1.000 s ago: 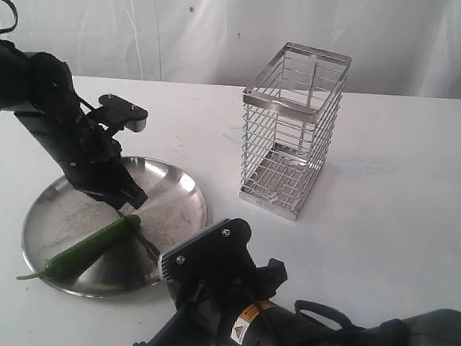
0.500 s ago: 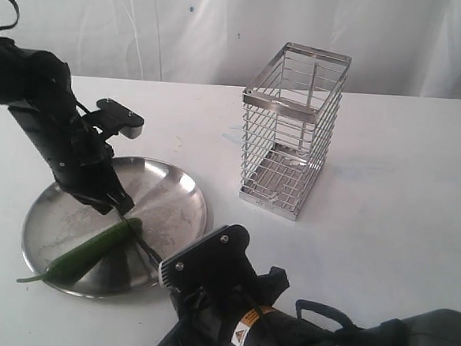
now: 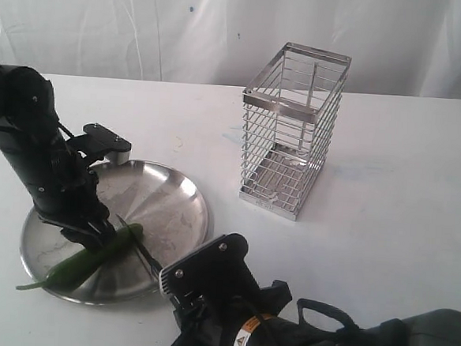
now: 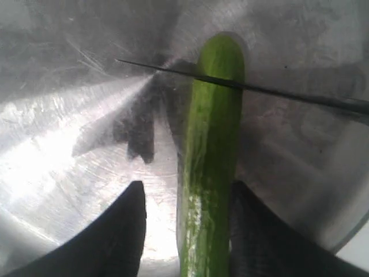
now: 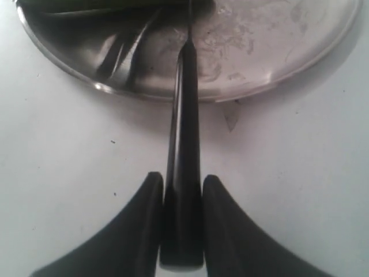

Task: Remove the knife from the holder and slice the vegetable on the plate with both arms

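Note:
The green vegetable lies across the front of the steel plate. My left gripper is down over it and open. In the left wrist view the vegetable runs between the two fingers; one finger touches it and a gap shows on the other side. The knife lies with its thin black blade across the vegetable near its rounded end. My right gripper is shut on the knife by its black handle, just off the plate's rim. The right gripper sits at the front of the table.
The wire holder stands upright on the white table behind and to the right of the plate. A white cloth backdrop hangs behind the table. The bulky right arm fills the lower right.
My left arm has moved left and down along the plate, and its jaws have gone from shut to open, now straddling the vegetable. The right gripper with the knife has barely shifted.

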Controlling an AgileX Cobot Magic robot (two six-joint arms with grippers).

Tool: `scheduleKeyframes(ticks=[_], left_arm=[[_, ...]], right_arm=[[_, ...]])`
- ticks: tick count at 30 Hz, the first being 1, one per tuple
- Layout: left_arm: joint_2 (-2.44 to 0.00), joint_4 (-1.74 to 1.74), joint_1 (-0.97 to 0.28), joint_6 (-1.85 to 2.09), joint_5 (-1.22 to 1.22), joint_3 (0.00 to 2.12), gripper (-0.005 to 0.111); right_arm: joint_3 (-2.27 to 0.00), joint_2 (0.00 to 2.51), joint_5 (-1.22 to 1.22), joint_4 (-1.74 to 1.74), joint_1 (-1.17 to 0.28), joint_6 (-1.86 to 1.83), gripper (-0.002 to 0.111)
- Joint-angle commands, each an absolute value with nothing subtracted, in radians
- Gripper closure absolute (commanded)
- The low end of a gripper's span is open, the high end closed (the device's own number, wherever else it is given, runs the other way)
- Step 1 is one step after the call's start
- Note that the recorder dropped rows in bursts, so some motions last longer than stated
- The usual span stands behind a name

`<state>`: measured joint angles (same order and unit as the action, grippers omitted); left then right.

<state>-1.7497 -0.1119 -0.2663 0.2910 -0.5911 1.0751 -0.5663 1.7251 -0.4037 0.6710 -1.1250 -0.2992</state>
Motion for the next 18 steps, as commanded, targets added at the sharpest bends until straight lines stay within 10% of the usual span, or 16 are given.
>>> scheduleKeyframes(ticks=[1,18], left_arm=[[-1.769,-0.151,-0.269,0.293,-0.588,1.066,0.057],[-1.824,-0.159,-0.269,0.293,-0.555,1.066,0.057]], right_arm=[[-0.569,1.717,-0.348,0.678,-1.125,-0.313,0.108],[-0.569,1.636,-0.204,0.990,-1.113,-0.652,0.108]])
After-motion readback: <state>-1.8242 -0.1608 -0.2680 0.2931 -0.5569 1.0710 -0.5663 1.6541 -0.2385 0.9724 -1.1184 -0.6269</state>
